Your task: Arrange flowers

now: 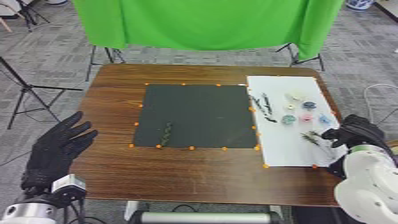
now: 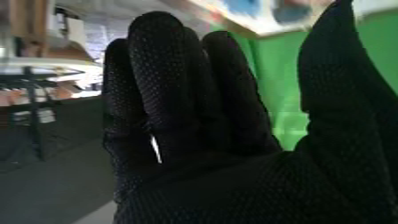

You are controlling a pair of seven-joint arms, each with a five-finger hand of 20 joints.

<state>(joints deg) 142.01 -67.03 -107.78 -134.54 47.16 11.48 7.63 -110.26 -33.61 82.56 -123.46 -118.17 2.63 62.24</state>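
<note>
In the head view my right hand (image 1: 354, 132) is at the white sheet's right edge, beside a small green sprig (image 1: 311, 138). In the right wrist view the right hand (image 2: 191, 105) has straight fingers and the thumb spread apart, holding nothing. My left hand (image 1: 64, 140) is open at the table's left edge. Flower heads lie on the white sheet (image 1: 280, 150): a cream one (image 1: 296, 95), a dark blue one (image 1: 309, 105), a teal one (image 1: 289, 119), a pink one (image 1: 306, 118) and a light blue one (image 1: 324, 120). Dark stems (image 1: 266, 106) lie left of them. One green stem (image 1: 166, 134) lies upright on the dark mat (image 1: 195, 112).
Orange markers line the mat and sheet on the brown table (image 1: 178, 172). A green cloth (image 1: 209, 25) hangs behind the table's far edge. A black tripod (image 1: 31, 87) stands to the left.
</note>
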